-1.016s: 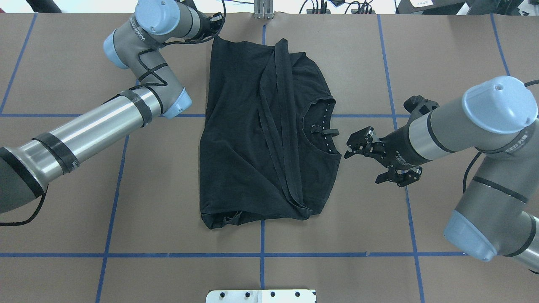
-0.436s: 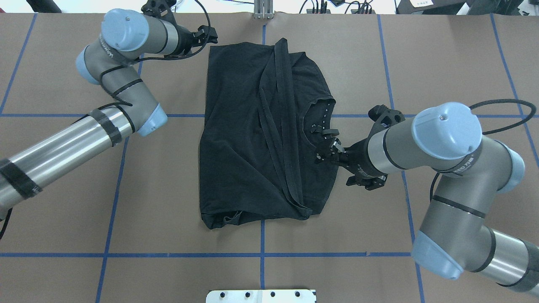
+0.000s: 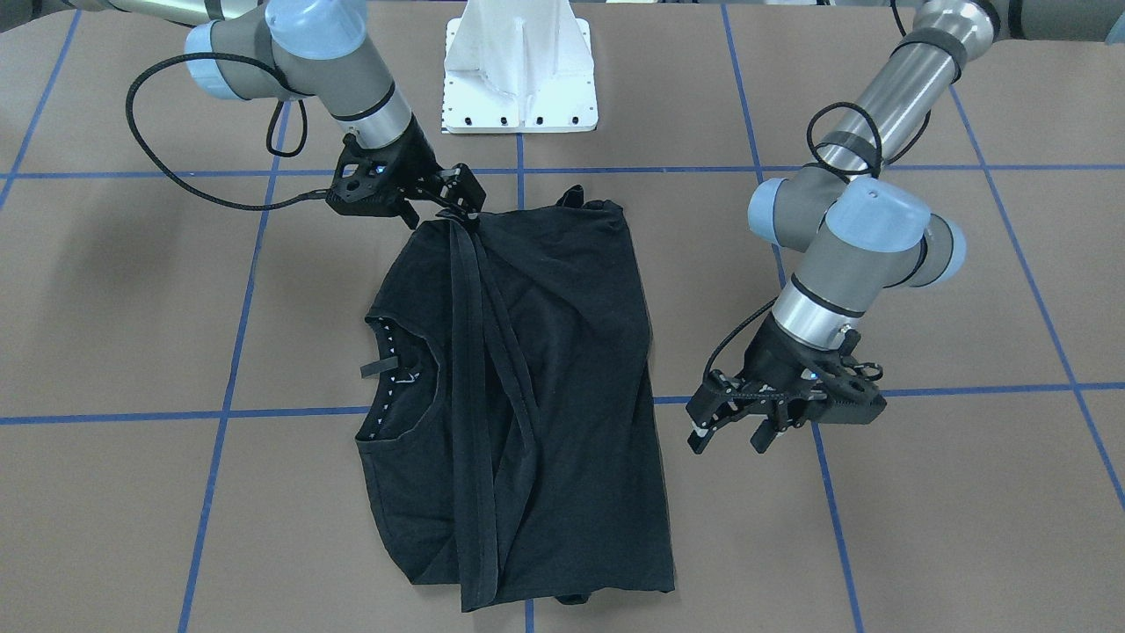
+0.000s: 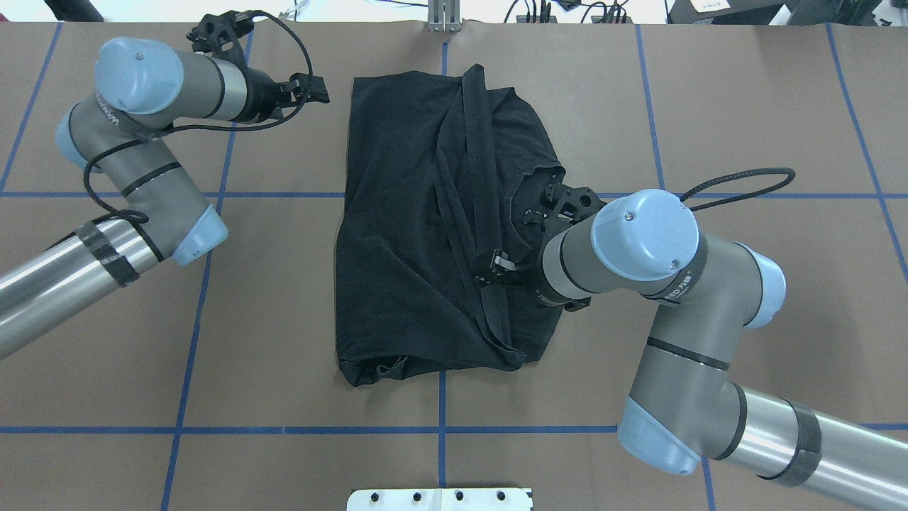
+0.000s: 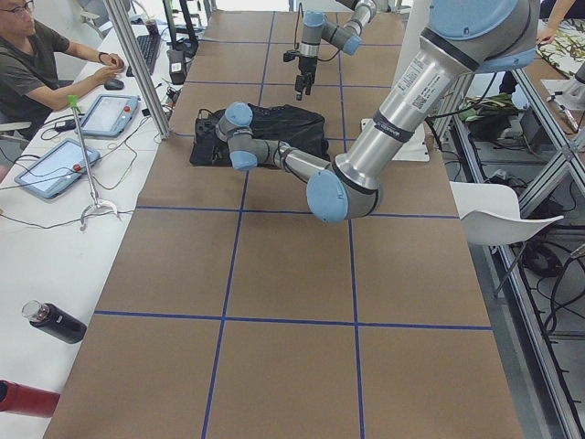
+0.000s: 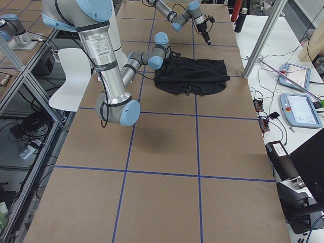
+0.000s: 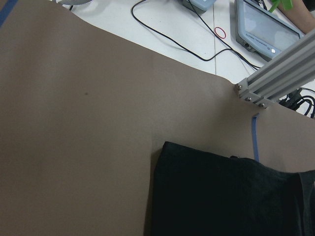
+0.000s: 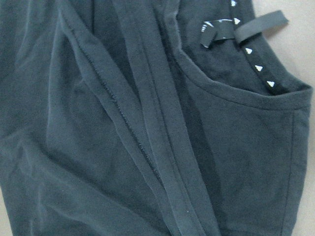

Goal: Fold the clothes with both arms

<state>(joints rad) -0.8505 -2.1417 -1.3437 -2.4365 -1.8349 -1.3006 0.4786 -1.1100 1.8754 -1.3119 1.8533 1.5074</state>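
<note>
Honestly, I'd pinch only the top layer by the collar (image 3: 387, 352) — the right gripper (image 4: 493, 268) is low over the black T-shirt (image 4: 404, 234) mid-bench, and it's not closed on anything. Left gripper (image 3: 728, 437) hangs wide open and empty toward the far edge, just left of the shirt — mind the metal post (image 4: 443, 18) standing at that edge.

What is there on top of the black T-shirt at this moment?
Only folded bands of its own cloth lie on the T-shirt. The right end effector hangs above it; whether it touches cannot be judged. Whatever is beneath the folds is covered.
</note>
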